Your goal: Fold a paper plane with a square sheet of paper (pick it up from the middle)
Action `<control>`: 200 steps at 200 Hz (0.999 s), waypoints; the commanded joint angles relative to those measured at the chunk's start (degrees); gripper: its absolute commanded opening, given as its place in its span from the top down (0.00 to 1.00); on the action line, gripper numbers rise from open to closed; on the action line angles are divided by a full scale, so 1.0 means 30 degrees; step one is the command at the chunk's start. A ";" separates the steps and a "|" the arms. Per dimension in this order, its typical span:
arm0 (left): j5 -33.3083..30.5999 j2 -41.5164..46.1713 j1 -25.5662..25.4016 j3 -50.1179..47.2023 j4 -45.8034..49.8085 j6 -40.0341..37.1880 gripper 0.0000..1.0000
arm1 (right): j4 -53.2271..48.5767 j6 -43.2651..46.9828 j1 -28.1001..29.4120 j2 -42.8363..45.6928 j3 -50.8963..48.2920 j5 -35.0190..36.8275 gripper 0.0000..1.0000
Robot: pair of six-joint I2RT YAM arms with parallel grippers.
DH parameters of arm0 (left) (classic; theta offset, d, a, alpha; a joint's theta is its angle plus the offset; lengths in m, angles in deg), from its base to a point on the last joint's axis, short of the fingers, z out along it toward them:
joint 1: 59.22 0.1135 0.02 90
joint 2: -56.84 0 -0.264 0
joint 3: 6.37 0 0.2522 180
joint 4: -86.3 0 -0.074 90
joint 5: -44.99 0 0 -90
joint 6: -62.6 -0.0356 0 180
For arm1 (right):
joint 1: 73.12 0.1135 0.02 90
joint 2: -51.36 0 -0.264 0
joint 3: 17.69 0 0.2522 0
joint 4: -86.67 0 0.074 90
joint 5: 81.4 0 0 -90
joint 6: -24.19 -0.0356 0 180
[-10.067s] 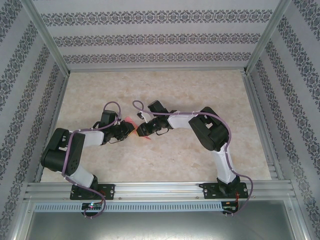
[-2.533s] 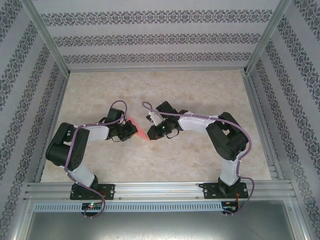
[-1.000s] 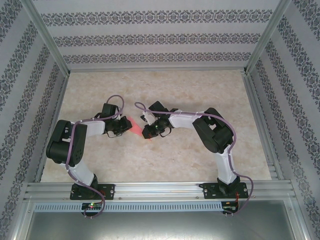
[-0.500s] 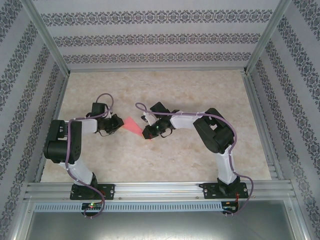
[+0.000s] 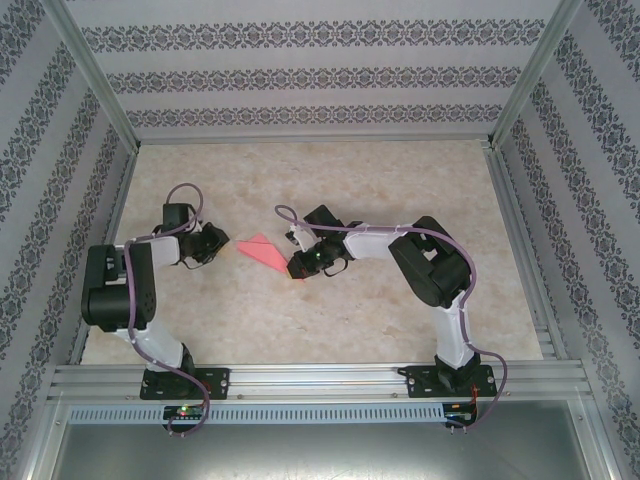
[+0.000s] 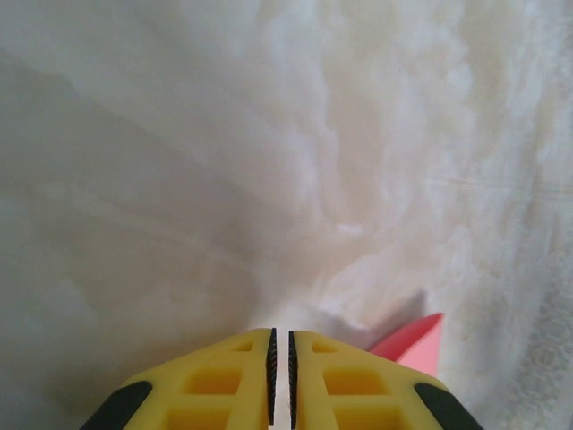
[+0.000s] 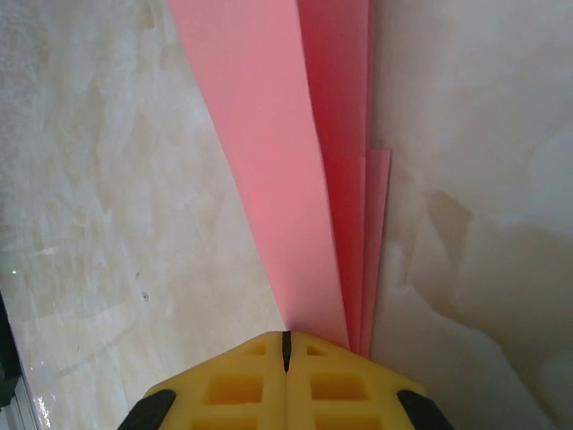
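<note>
Pale marbled table [image 5: 400, 180] inside patterned walls. Salmon-pink paper plane [image 5: 262, 250], folded in long straight creases, near the table's middle, a little toward the left edge. Narrow end clamped in the closed right gripper [image 5: 297, 267]. Left gripper [image 5: 217, 246] near the wide end, clear of it, pads almost together, nothing between.
</note>
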 commanded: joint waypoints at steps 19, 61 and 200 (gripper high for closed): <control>-0.0544 0.3420 -0.2022 -0.0816 0.0873 0.0075 0.85 | -0.2162 -0.0967 0.0104 -0.0409 -0.0995 0.0867 0.98; -0.0822 0.4581 -0.5094 -0.2445 -0.1390 0.1274 0.87 | -0.2041 -0.1343 0.0159 -0.0343 -0.0593 0.0720 0.97; -0.1232 0.0241 -0.6641 -0.0996 -0.1502 0.0297 0.91 | -0.1217 -0.1941 0.0532 -0.0083 0.2363 0.0289 0.92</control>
